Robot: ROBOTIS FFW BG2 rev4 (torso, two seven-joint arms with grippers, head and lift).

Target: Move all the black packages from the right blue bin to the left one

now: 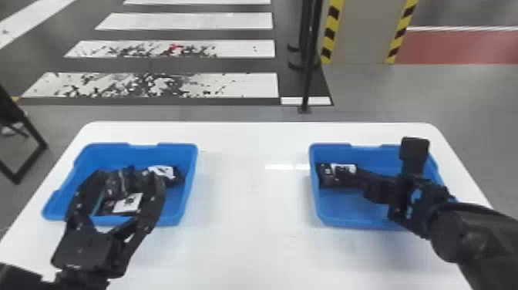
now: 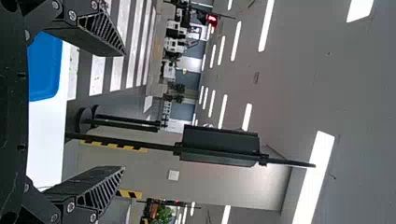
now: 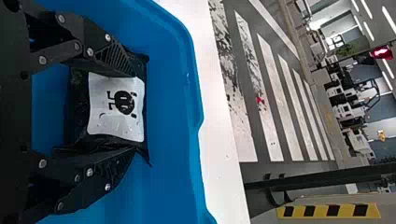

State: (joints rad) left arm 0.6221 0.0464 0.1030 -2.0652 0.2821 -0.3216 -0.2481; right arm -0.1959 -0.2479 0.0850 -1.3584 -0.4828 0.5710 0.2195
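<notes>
Head view: near the right edge of the table point(image 1: 250, 208), the right gripper point(image 1: 345, 176) is closing around a package point(image 1: 327, 180) inside the right bin point(image 1: 370, 153) from opposite sides, likely for balanced lifting; the left gripper point(image 1: 128, 175), spread wide, overhangs the left bin point(image 1: 154, 152).

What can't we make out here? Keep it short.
- Left bin's package count: head view, packages overlap behind the left tool.
- Right bin's far right inside: head view, behind the right arm.
- Label print, both bins: head view, too small and blurred.
- Left forearm: head view, cut off at the bottom edge.
</notes>
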